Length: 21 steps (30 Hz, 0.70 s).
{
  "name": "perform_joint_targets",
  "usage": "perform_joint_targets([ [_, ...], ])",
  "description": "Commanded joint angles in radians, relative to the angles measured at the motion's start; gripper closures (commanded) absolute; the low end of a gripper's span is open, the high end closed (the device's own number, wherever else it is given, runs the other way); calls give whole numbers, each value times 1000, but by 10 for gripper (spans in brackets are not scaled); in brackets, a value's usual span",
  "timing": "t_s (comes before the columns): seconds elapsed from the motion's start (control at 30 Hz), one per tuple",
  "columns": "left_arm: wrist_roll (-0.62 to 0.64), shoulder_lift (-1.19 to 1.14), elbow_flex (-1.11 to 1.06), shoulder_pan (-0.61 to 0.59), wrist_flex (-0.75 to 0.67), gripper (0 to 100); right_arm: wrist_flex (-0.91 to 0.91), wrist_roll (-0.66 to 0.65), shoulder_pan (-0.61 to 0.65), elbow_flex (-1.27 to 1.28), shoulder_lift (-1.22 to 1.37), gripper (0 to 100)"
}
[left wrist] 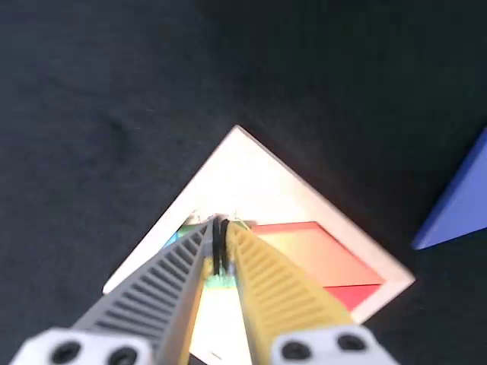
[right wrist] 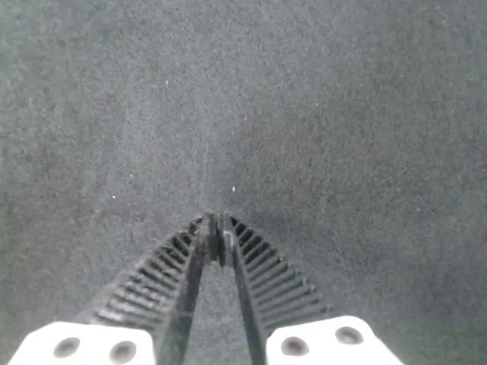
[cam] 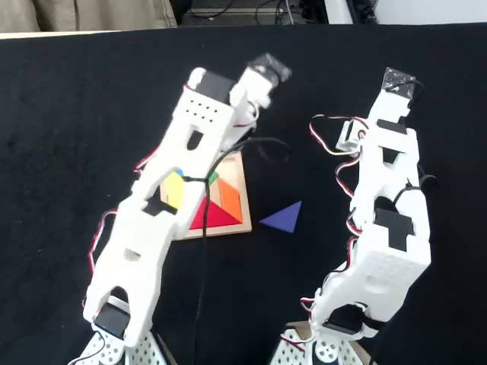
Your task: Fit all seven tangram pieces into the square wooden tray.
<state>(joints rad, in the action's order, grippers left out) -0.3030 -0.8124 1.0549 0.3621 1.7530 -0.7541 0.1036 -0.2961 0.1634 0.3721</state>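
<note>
High view gives us the tray point(cam: 245, 194) near the middle of the black table point(cam: 68, 137), with our left arm point(cam: 190, 137) crossing over it from 7 o'clock toward 1 o'clock and hiding part of it. Inside the tray we see a yellow piece point(cam: 175, 190) on the 9 o'clock side, an orange piece point(cam: 230, 199) on the 3 o'clock side, a red piece point(cam: 214, 217) at 6 o'clock and a sliver of a green piece point(cam: 213, 177) near the centre; how many more lie under the arm we cannot tell. A blue triangle point(cam: 283, 217) lies flat on the table just beside the tray, at about 4 o'clock from it and apart from its rim. Our right arm point(cam: 388, 228) stands at 3 o'clock of the triangle, well apart from it. From the left wrist, the left gripper point(left wrist: 219, 247) is clenched, its fingertips pressed together above the tray's interior most likely with something thin between them. From the right wrist, the right gripper point(right wrist: 217, 232) is clenched on nothing, over bare table.
</note>
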Motion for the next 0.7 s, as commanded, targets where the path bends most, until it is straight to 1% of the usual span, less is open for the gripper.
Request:
perform_joint_targets([
  [0.0,129,293,-114,-27,11,958,-9,-8,8,-48,-33,988],
  [0.17,127,697,-509,-59,2,958,15,-9,23,19,-90,988],
  [0.23,132,867,-694,-93,-48,958,48,-12,46,59,-117,988],
  [0.3,133,1033,-914,-148,-150,958,74,-40,66,104,-150,988],
  [0.37,146,1186,-1176,-203,-304,958,101,-95,89,153,-194,988],
  [0.43,203,1335,-1451,-262,-497,958,123,-138,110,211,-252,988],
  [0.5,259,1475,-1679,-308,-658,957,124,-178,132,265,-329,988],
  [0.57,296,1587,-1834,-340,-750,957,109,-241,157,320,-423,988],
  [0.67,333,1683,-1956,-364,-789,957,48,-391,201,420,-564,987],
])
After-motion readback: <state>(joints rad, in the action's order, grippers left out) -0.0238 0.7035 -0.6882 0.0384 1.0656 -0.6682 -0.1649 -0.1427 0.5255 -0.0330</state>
